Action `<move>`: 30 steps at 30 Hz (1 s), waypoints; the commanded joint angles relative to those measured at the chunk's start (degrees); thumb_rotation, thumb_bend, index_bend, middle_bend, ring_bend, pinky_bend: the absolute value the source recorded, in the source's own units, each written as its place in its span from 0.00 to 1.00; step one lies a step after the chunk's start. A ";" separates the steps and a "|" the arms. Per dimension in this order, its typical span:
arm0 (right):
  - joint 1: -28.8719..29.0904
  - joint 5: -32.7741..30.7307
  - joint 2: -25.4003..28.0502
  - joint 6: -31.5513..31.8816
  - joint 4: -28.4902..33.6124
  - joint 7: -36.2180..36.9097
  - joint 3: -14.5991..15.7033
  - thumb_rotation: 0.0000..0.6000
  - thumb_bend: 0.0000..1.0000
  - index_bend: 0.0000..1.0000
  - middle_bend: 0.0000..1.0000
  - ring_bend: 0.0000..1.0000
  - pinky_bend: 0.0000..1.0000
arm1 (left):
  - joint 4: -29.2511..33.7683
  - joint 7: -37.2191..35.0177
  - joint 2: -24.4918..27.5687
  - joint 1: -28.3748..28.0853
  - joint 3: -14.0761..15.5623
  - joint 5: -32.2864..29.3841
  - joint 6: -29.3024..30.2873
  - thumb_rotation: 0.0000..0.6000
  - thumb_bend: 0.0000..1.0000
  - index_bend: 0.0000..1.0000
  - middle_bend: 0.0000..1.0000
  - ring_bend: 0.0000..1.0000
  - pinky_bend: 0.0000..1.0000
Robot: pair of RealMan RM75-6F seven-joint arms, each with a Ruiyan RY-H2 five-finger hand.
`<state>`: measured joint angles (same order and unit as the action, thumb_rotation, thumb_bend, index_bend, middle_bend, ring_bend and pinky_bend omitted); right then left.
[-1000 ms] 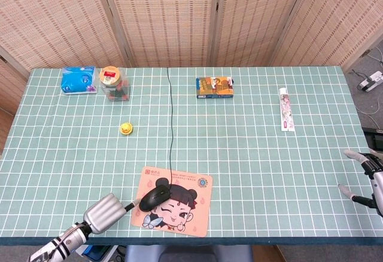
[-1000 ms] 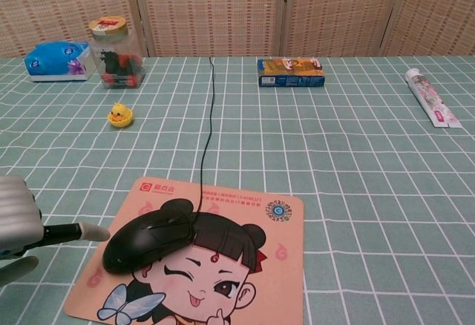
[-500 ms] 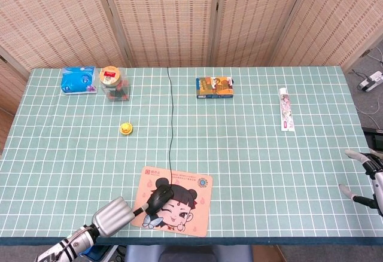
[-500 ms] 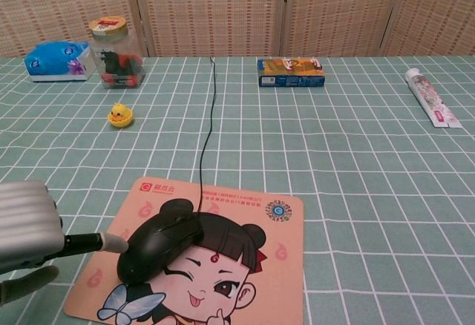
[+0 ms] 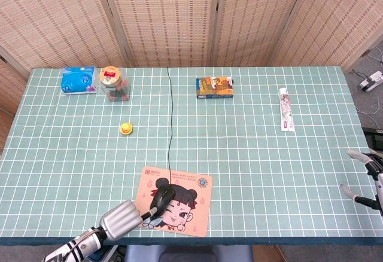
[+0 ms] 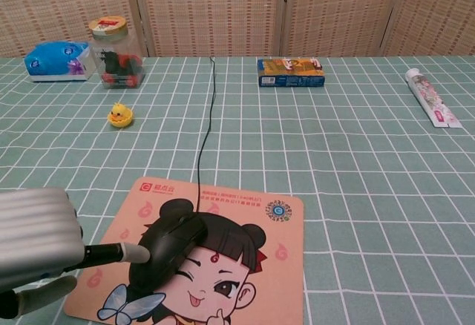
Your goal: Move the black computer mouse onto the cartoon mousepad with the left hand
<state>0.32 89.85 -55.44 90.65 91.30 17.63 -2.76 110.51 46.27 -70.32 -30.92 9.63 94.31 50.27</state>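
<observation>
From above, at about six o'clock on the desk [image 5: 251,154], the black computer mouse [image 5: 161,198] is lying on the cartoon mousepad [image 5: 175,200], on its left half, over the drawn girl's hair. Its cord [image 5: 169,118] is running straight toward twelve o'clock, off the far edge. The left hand [image 5: 122,220] is sitting at roughly eight o'clock from the mouse, at the pad's near left corner, with one finger stretched out so its tip is touching the mouse's side; it is not gripping anything. Over at three o'clock, at the desk's right edge, the right hand [image 5: 362,178] is hanging with its fingers spread and nothing in them. Along the far side, a blue packet [image 5: 78,80] and a jar [image 5: 112,83] are standing at ten o'clock, a small box [image 5: 215,87] near twelve, a tube [image 5: 286,109] at two, and a little yellow duck [image 5: 126,128] is sitting nearer in.

Lower down, from the chest camera, the mouse [image 6: 169,246] is lying tilted on the pad [image 6: 245,266], touching the extended fingertip [image 6: 135,252] of the left hand [image 6: 37,240]. Another finger is showing below the palm, apart from the first. The duck [image 6: 119,115], jar [image 6: 114,52] and box [image 6: 290,72] are standing well apart from the pad.
</observation>
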 commanded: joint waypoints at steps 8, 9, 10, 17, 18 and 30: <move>-0.28 0.11 0.11 0.55 -0.27 0.69 -0.06 1.00 0.14 0.23 0.31 0.23 0.44 | 1.18 1.30 -0.73 -0.58 -0.38 -0.44 -1.00 1.00 0.60 0.16 1.00 1.00 1.00; -0.30 0.14 0.12 0.60 -0.29 0.74 -0.06 1.00 0.14 0.23 0.31 0.23 0.44 | 1.28 1.47 -0.82 -0.66 -0.42 -0.47 -1.10 1.00 0.60 0.16 1.00 1.00 1.00; -0.32 0.16 0.13 0.63 -0.31 0.77 -0.06 1.00 0.14 0.23 0.31 0.23 0.44 | 1.31 1.62 -0.92 -0.71 -0.46 -0.51 -1.19 1.00 0.60 0.16 1.00 1.00 1.00; -0.33 0.14 0.17 0.57 -0.40 0.98 -0.07 1.00 0.14 0.23 0.31 0.23 0.44 | 0.43 1.48 -0.07 -0.15 -0.36 -0.90 -0.05 1.00 0.60 0.16 1.00 1.00 1.00; -0.29 0.18 0.16 0.51 -0.40 0.96 -0.05 1.00 0.14 0.23 0.31 0.23 0.44 | 0.27 1.31 0.28 0.01 -0.30 -0.95 0.26 1.00 0.60 0.16 1.00 1.00 1.00; -0.14 0.21 0.01 0.16 -0.18 0.33 -0.01 1.00 0.14 0.24 0.31 0.23 0.44 | -3.61 -3.86 3.14 2.05 1.43 0.40 3.31 1.00 0.60 0.16 1.00 1.00 1.00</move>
<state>0.14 90.05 -55.41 90.86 91.10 18.01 -2.79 107.11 42.58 -67.26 -29.01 10.92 94.55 53.46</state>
